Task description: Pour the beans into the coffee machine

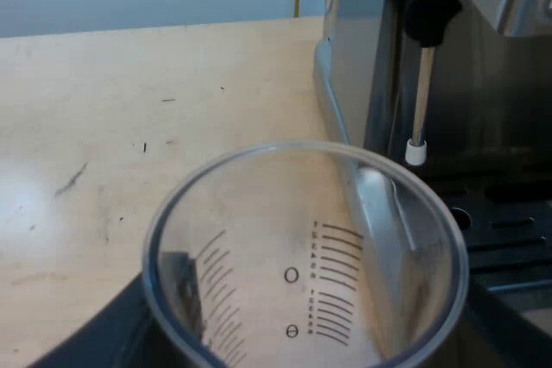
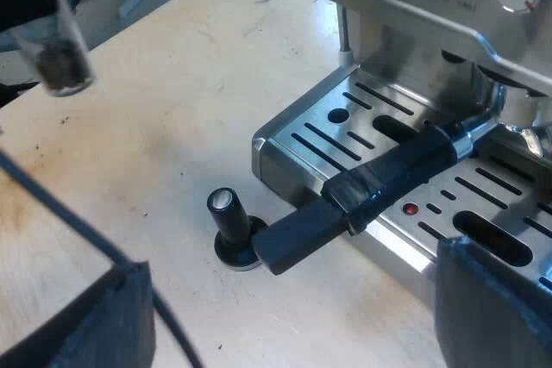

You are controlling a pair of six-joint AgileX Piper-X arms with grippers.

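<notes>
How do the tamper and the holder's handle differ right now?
The tamper stands upright on the table; the holder's handle lies roughly level, locked into the espresso machine. The tamper is short with a silver cap; the handle is long and all dark. Both are black.

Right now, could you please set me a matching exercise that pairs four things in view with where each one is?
Things:
1. measuring glass
2. tamper
3. holder
4. steam wand

Places:
A. locked into the espresso machine at its front
B. gripped in the left claw
C. hanging down from the machine, white tip at its end
D. standing upright on the table, beside the holder's handle end

Pairs: 1-B, 2-D, 3-A, 4-C
</notes>
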